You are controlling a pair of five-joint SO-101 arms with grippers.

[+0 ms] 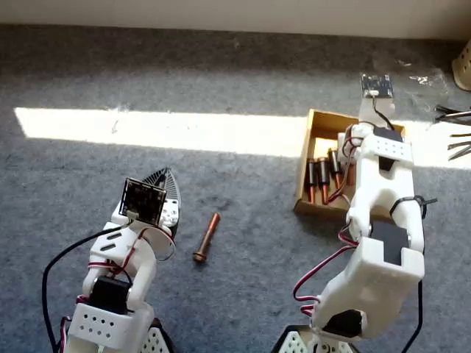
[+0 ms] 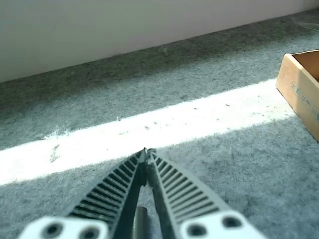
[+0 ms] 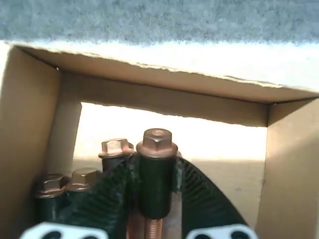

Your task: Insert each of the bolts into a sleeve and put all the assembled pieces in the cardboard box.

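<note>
Left jaws are clenched on nothing, tip against tip, while the right jaws grasp one assembled piece inside the cardboard box (image 1: 303,170). In the high view the right arm reaches over the box, I think in order to lay its piece next to the three assembled pieces (image 1: 322,179) that already lie there side by side. The left arm is raised above the worktop, its closed tips near a loose bolt (image 1: 207,237) lying flat on the grey worktop (image 1: 243,73), well apart from the box. This bolt looks copper-coloured along all its length, so it seems to have no sleeve yet and is probably the next one to handle. In the left wrist view the ribbed fingers (image 2: 169,181) meet over a sunlit strip, and a corner of the box (image 2: 299,92) shows farther off. In the right wrist view the held piece (image 3: 155,174) lies along the jaws: a black sleeve (image 3: 155,194) with a copper hexagonal flanged head (image 3: 157,142) at one end and copper thread (image 3: 149,230) coming out at the other. Beside it three other copper heads (image 3: 83,177) stand out of dark sleeves along one box wall (image 3: 30,124).
</note>
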